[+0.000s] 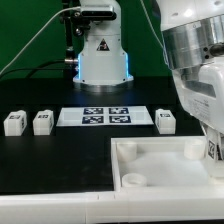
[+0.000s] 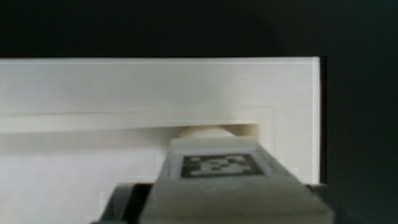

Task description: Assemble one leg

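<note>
The gripper [image 2: 222, 205] is clamped on a leg [image 2: 222, 165]. The white block fills the gap between the dark fingers [image 2: 128, 207], and its square tag faces the wrist camera. This leg hangs over the white tray [image 2: 107, 100], right at a round corner hole [image 2: 214, 130] that shows just past the block's end. Whether the leg touches the tray cannot be told.

In the exterior view the arm [image 1: 195, 60] comes down over the tray's far edge, toward the exterior view's right. A second hole [image 1: 133, 181] sits in the tray's near corner.

On the black table [image 1: 50, 170], beyond the tray, stand three spare legs. The nearest spare leg [image 1: 165, 121] is just past the tray's far edge. The middle spare leg [image 1: 42, 122] and the outermost spare leg [image 1: 13, 122] stand well off toward the exterior view's left. The marker board [image 1: 105, 116] lies flat behind the tray, between the nearest spare leg and the other two. The robot's base [image 1: 100, 55] rises farther back.
</note>
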`<state>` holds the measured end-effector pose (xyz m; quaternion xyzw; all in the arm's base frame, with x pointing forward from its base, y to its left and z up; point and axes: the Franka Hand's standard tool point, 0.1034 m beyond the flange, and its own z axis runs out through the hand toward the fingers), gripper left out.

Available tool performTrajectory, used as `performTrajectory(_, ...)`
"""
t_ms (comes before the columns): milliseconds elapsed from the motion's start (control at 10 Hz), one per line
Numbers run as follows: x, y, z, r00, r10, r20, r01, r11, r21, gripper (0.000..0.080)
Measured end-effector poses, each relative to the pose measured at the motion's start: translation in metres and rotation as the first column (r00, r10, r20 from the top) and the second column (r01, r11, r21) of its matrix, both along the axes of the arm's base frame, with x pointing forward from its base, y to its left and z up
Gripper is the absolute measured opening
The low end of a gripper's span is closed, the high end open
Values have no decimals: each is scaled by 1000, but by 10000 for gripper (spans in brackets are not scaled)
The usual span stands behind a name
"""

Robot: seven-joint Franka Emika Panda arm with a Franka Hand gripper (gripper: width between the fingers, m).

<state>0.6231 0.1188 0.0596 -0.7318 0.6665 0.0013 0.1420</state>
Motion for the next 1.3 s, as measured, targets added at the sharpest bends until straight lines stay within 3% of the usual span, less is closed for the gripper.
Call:
performTrajectory(200, -3, 7, 3, 956, 292, 17, -290, 955, -57, 598)
performTrajectory(400, -5, 15, 5, 828, 560, 4, -555, 822, -129, 639)
performTrajectory(700, -4, 10, 5, 615, 788, 17, -771, 606, -197, 646)
performTrajectory(1000, 14, 0, 12, 214, 975, -55, -935, 189, -300, 649)
performTrajectory(1100, 15, -4, 12, 176, 983, -59, -940, 150, -306, 649)
performTrajectory(1300, 14, -3, 12, 193, 980, -56, -938, 167, -303, 622)
